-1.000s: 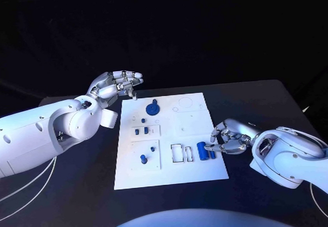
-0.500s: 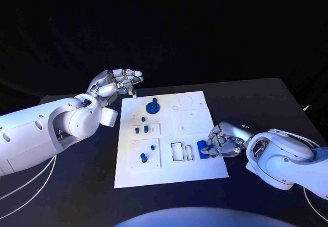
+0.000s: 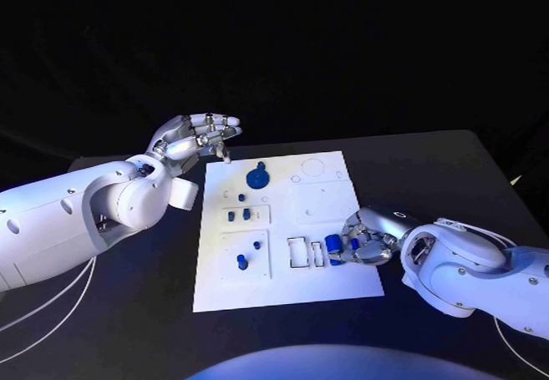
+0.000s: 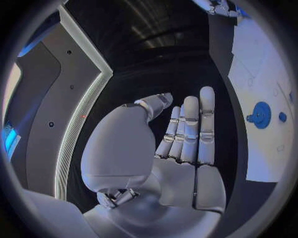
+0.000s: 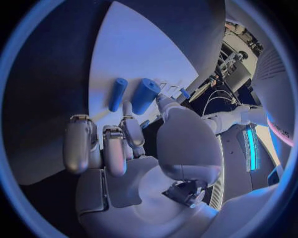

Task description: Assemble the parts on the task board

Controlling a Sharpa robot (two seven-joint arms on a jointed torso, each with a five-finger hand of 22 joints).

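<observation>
The white task board [image 3: 302, 285] lies mid-table. A blue round disc part [image 3: 258, 178] lies near its far edge, and small blue pegs [image 3: 237, 215] stand in a left-side block. Two blue cylinders [image 3: 336, 247] lie by the board's right edge. My right hand [image 3: 364, 237] bends over them. In the right wrist view its thumb tip reaches the thicker cylinder [image 5: 144, 95], with the thinner cylinder [image 5: 118, 94] beside it; neither is gripped. My left hand [image 3: 198, 136] hovers beyond the board's far left corner, with its fingers [image 4: 189, 129] straight and its palm empty.
Another blue piece [image 3: 242, 261] sits in the near-left block of the board. Two empty rectangular slots [image 3: 306, 252] lie just left of the cylinders. The black table [image 3: 455, 175] extends to the right of the board. The left wrist view shows the disc [image 4: 260, 115] on the board [image 4: 260, 64].
My right hand has moved left onto the board's right edge and now covers the two cylinders. The left hand has hardly moved.
</observation>
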